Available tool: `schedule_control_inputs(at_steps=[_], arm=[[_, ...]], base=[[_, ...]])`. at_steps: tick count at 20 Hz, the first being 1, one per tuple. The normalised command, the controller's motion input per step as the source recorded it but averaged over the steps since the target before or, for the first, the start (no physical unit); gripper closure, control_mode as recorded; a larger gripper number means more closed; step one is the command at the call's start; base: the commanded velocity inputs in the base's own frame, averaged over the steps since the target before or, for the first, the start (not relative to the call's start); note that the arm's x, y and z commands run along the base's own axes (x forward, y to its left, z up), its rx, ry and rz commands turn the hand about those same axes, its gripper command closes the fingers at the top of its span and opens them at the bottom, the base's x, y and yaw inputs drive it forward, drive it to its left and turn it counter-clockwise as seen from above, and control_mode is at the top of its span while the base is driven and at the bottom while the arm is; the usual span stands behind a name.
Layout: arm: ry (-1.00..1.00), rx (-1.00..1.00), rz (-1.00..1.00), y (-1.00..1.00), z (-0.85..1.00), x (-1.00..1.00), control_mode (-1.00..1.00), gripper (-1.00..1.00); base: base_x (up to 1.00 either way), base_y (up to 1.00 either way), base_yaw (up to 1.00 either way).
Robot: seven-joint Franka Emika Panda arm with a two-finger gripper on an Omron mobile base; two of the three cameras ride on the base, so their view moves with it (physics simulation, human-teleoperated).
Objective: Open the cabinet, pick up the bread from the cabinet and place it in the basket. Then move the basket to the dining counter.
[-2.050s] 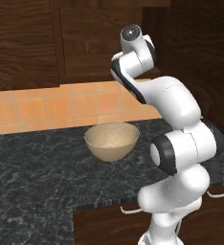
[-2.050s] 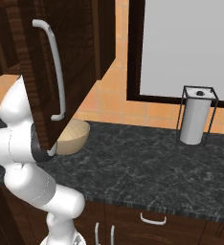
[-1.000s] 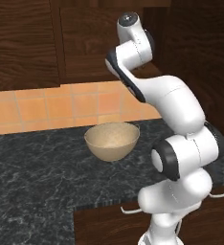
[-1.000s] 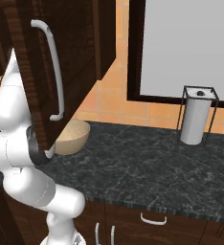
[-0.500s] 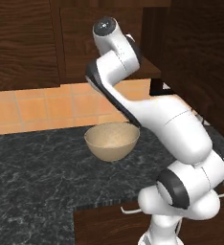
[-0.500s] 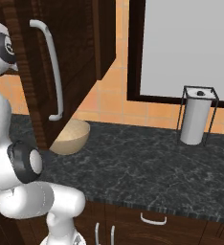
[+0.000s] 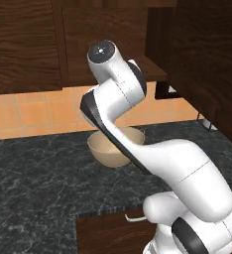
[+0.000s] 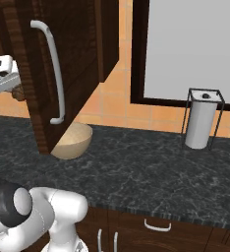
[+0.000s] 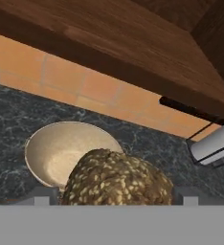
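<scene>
1. Black white-veined counter (image 8: pixel 151 167) runs along an orange tiled wall (image 7: pixel 33 111), with dark wood cabinets above and drawers (image 8: pixel 156 226) below.
2. At the counter's right end a paper-towel roll (image 8: pixel 199 124) stands upright in a wire holder, under a large pale panel (image 8: pixel 195 47) in a dark frame.
3. The cabinet (image 8: pixel 75 59) door stands swung out over the counter, its long silver handle (image 8: pixel 54 74) vertical.
4. The basket (image 7: pixel 113 149) sits upright on the counter, mouth up, partly behind the arm in the left base view and partly behind the door in the right one.
5. The bread (image 9: pixel 117 179), a rounded, seed-speckled brown loaf, is pinched in the gripper (image 9: pixel 115 197), above the basket's near rim in the hand view; its long axis is hard to tell.
6. No writing or labels can be read.
</scene>
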Motion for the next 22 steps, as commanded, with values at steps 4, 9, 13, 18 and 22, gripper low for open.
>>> schedule_control_inputs(at_steps=[4,9,13,18,22], arm=[[0.0,0.09,0.01,-0.06,-1.0,-0.09,-1.0,1.0],[0.0,0.05,0.02,0.0,-0.98,0.35,-1.0,1.0],[0.0,0.0,0.0,0.0,-0.66,0.58,-1.0,1.0],[0.0,0.04,0.0,0.02,-0.6,0.53,-1.0,1.0],[0.01,0.06,0.0,-0.04,-0.18,0.57,-1.0,1.0]], base=[[0.0,0.0,0.0],[0.0,0.0,0.0],[0.0,0.0,0.0],[0.0,0.0,0.0],[0.0,0.0,0.0]])
